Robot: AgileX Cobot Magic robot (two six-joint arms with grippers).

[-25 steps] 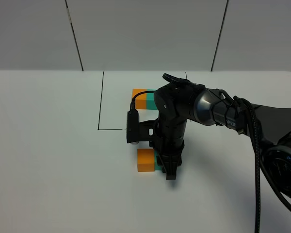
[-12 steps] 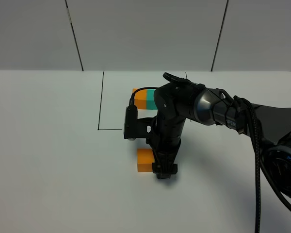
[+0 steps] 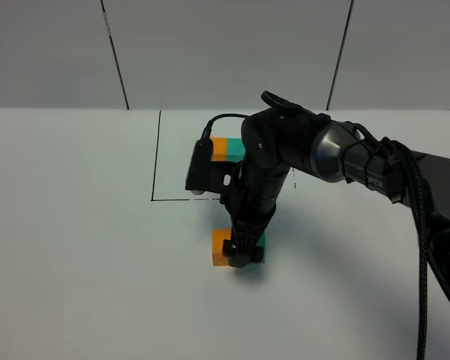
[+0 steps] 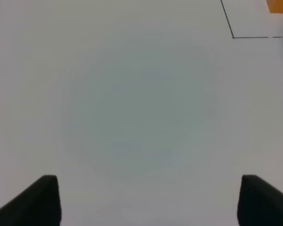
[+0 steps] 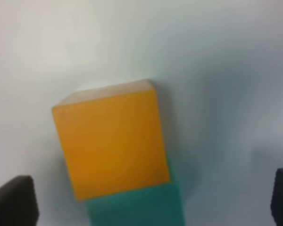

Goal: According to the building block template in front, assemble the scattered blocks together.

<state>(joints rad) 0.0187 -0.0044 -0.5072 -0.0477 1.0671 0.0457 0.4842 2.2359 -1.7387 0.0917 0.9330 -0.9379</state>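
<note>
The right gripper [image 3: 242, 256] is hanging low over the two scattered blocks, its fingers [image 5: 12, 201] standing apart with nothing clamped between them, one dark tip at either side of the pair in the right wrist view. The orange cube [image 5: 111, 137] and the teal cube [image 5: 137, 207] are sitting on the white bench [image 3: 75, 240] touching face to face, so the joining step is looking finished; their edges are appearing a little out of line, though blur is making that hard to judge. Both are plain matte cubes of like size, with the teal cube [image 3: 261, 241] mostly hidden behind the arm in the high view, beside the orange cube [image 3: 220, 249]. The building block template [image 3: 229, 149] is lying farther back from that pair, inside the black outline [image 3: 156, 157]. The next move is probably lifting the right gripper away and leaving the pair as it stands. The left gripper [image 4: 146, 200] is hovering over bare bench, well apart from the pair, its fingers [image 4: 40, 200] spread and empty.
</note>
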